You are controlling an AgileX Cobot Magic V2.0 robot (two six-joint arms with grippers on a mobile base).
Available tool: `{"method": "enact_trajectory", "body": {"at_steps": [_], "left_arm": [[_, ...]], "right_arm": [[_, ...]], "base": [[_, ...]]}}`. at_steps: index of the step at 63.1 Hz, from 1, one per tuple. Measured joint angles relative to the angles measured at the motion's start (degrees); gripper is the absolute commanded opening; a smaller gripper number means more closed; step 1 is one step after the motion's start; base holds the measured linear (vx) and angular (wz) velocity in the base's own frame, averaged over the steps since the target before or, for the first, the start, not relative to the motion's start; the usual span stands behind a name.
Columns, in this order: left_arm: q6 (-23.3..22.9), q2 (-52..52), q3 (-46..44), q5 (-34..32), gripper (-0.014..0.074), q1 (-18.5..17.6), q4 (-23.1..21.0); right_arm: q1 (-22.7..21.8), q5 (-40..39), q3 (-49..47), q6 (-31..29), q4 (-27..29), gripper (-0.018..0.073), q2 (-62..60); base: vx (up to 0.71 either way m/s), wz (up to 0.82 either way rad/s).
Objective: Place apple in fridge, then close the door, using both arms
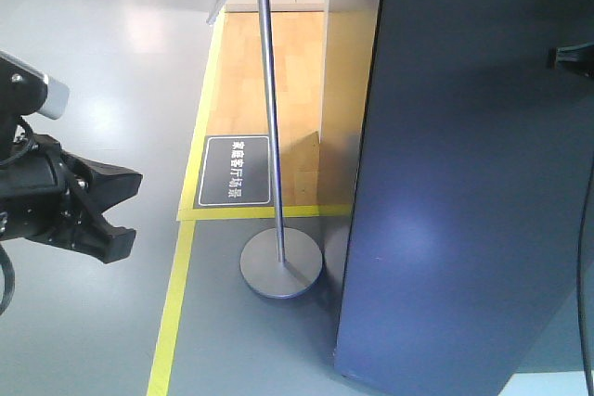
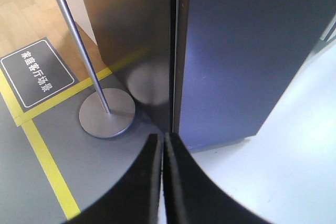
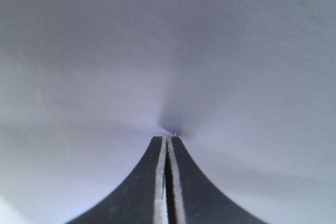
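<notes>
A sign stand (image 1: 279,261) stood on the grey floor (image 1: 93,90) just left of the fridge (image 1: 464,192), its round metal base by the fridge's lower corner and its thin pole (image 1: 268,90) rising beside the side panel. A dark floor plate (image 1: 236,172) with white lettering lay behind the base, inside yellow tape lines (image 1: 173,312) that edged a strip of wood flooring.

The left arm (image 1: 46,192) reached in from the left edge of the front view, well apart from the fridge, with its gripper (image 2: 163,145) aimed at the seam where the door (image 2: 247,51) met the cabinet; its jaws were together, empty. The right gripper (image 3: 167,142) was pressed tip-first against a plain pale grey-blue surface, its jaws together as well.

The door showed a smooth dark grey-blue face with soft light patches and stood ajar from the fridge body. The apple appeared in no view.
</notes>
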Motion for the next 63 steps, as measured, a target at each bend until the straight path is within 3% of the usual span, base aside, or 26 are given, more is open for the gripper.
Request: {"method": "enact_trajectory", "body": {"at_steps": [31,46,63], "left_arm": [[0.0,0.0,0.0,0.05,-0.0006,0.0,0.0],[0.0,0.0,0.0,0.05,-0.0006,0.0,0.0],[0.0,0.0,0.0,0.05,-0.0006,0.0,0.0]], "right_arm": [[0.0,3.18,-12.43,0.0,0.11,-0.0003,10.87],[-0.36,-4.7,-15.47,0.0,-0.27,-0.0003,16.44],[-0.21,-3.34,-15.58,0.0,-0.2,-0.0003,16.06]], "base": [[0.0,0.0],[0.0,0.0],[0.0,0.0]]}}
